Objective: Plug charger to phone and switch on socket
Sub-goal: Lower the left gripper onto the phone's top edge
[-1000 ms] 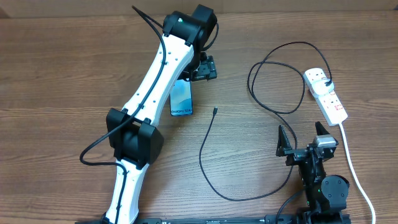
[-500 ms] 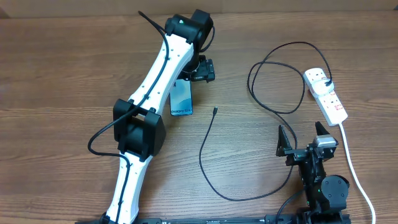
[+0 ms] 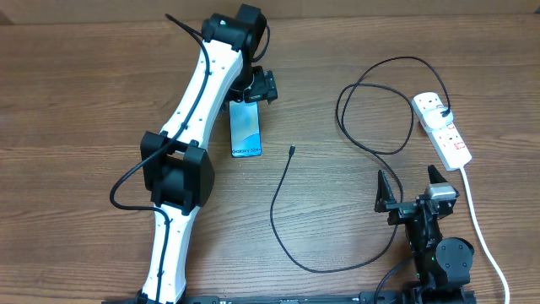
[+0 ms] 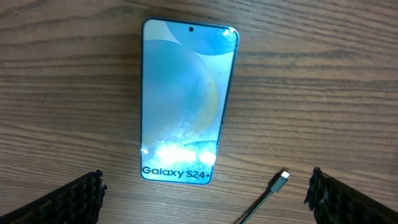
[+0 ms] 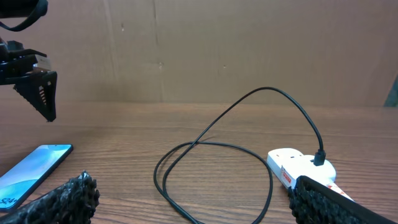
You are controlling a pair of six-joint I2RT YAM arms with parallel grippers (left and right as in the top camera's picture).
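The phone (image 3: 245, 128) lies flat on the table with its blue-teal screen lit. It also shows in the left wrist view (image 4: 186, 99) and the right wrist view (image 5: 31, 171). My left gripper (image 3: 257, 87) hovers open and empty over its far end (image 4: 205, 202). The charger cable (image 3: 275, 211) lies loose, with its small tip (image 3: 291, 150) on the table just right of the phone (image 4: 283, 175). It loops (image 5: 217, 155) to a black plug seated in the white socket (image 3: 442, 127). My right gripper (image 3: 413, 192) is open and empty near the front edge (image 5: 199, 208).
The socket's thick white cord (image 3: 483, 232) runs down the right side to the table's front edge. The socket shows at the right in the right wrist view (image 5: 298, 165). A cardboard wall (image 5: 217, 50) stands behind the table.
My left arm has moved slightly left and down, and its gripper is still over the phone's far end, partly covering it. The cable, socket and right arm have not moved.
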